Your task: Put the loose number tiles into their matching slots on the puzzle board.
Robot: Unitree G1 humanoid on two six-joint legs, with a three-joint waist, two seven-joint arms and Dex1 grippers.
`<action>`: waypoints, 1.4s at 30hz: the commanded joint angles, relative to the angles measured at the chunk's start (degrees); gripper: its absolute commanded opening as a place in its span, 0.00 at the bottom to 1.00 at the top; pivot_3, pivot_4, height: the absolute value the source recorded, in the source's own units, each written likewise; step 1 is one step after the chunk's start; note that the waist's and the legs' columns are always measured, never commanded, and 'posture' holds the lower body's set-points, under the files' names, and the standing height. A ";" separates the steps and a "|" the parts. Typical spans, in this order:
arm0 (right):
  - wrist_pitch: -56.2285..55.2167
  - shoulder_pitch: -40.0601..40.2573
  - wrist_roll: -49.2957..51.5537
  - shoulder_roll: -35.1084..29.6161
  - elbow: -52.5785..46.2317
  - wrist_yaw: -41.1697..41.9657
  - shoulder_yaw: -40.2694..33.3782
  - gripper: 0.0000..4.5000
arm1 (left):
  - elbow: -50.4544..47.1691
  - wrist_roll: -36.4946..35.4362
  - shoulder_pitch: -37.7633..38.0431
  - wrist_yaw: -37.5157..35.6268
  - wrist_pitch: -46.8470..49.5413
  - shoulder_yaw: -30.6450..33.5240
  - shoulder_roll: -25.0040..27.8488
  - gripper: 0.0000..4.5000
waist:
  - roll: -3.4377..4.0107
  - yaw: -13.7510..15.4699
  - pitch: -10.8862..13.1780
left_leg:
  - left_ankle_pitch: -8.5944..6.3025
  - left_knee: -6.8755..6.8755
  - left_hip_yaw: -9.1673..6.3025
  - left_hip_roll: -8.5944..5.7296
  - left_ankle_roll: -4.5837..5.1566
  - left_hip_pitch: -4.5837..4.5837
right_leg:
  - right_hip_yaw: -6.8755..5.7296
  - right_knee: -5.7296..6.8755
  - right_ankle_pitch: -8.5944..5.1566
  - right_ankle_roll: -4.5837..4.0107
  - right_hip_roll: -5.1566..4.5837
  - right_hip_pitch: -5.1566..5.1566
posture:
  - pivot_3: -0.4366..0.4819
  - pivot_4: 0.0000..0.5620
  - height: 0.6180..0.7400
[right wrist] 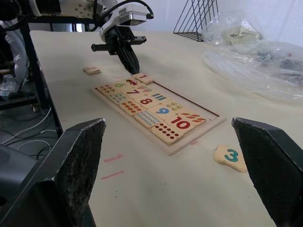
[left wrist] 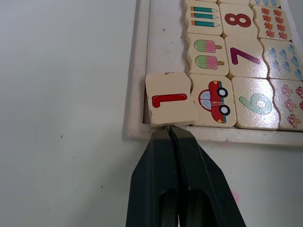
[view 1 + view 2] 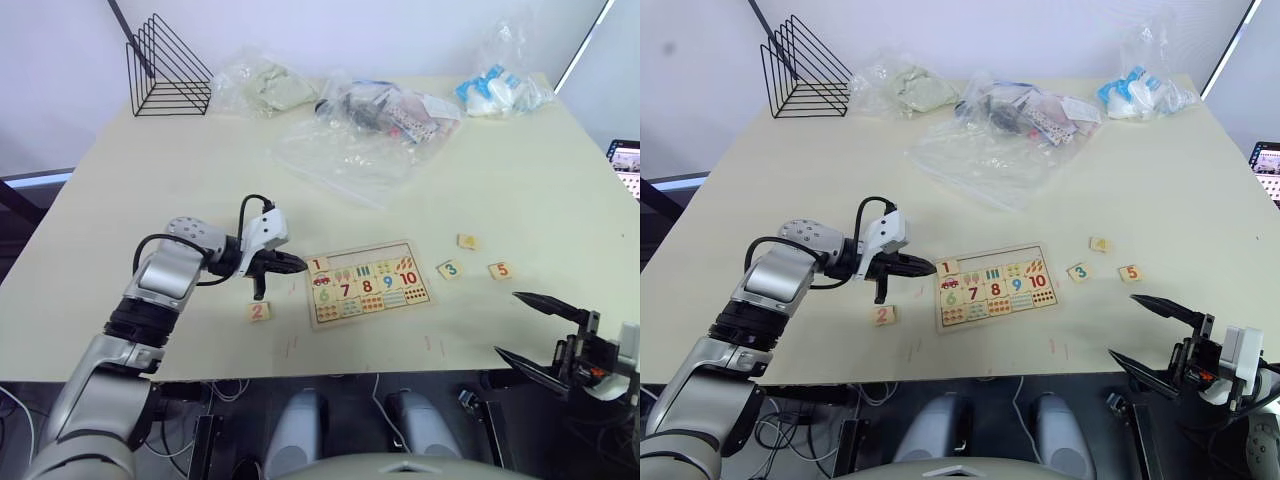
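The left gripper (image 3: 296, 265) has its two black fingers pressed together, tips against the left edge of the red 1 tile (image 3: 318, 265). That tile sits at the far-left corner of the puzzle board (image 3: 368, 283), slightly askew on the frame and not fully seated in its slot. Four more loose tiles lie on the table (image 3: 150, 190): the red 2 tile (image 3: 259, 311) just near and left of the left gripper, and right of the board the green 3 tile (image 3: 449, 269), the yellow 4 tile (image 3: 467, 241) and the orange 5 tile (image 3: 500, 270). The right gripper (image 3: 520, 328) hangs at the near right edge of the table, fingers spread wide, holding nothing.
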 commanded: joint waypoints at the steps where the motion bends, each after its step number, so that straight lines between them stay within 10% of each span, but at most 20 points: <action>1: -0.67 0.13 0.30 -0.85 -0.96 0.35 -1.02 1.00 | 0.09 0.07 -1.28 0.26 -0.95 0.69 -0.03 0.01 | 0.00 0.01 0.00 | 0.00 0.00 0.00 0.00 0.00 0.00 | 0.00 0.00 0.00 0.00 0.00 0.00 | 0.48 0.27 1.00; 27: -1.06 0.56 0.34 -0.34 -0.37 0.88 -1.30 1.00 | 0.97 -0.52 -0.43 0.21 -1.56 2.22 0.76 0.01 | 0.00 0.00 0.00 | 0.00 0.00 0.00 0.00 0.00 0.00 | 0.00 0.00 0.00 0.00 0.00 0.00 | 0.48 0.27 1.00; 42: 1.05 0.46 1.54 0.08 0.30 -3.64 -2.96 1.00 | -8.54 -12.16 14.16 7.86 1.06 19.57 0.66 0.01 | 0.01 -0.15 -0.01 | 0.00 -0.02 -0.19 0.04 0.00 0.04 | 0.02 0.00 0.00 0.00 -0.05 0.00 | 0.48 0.27 1.00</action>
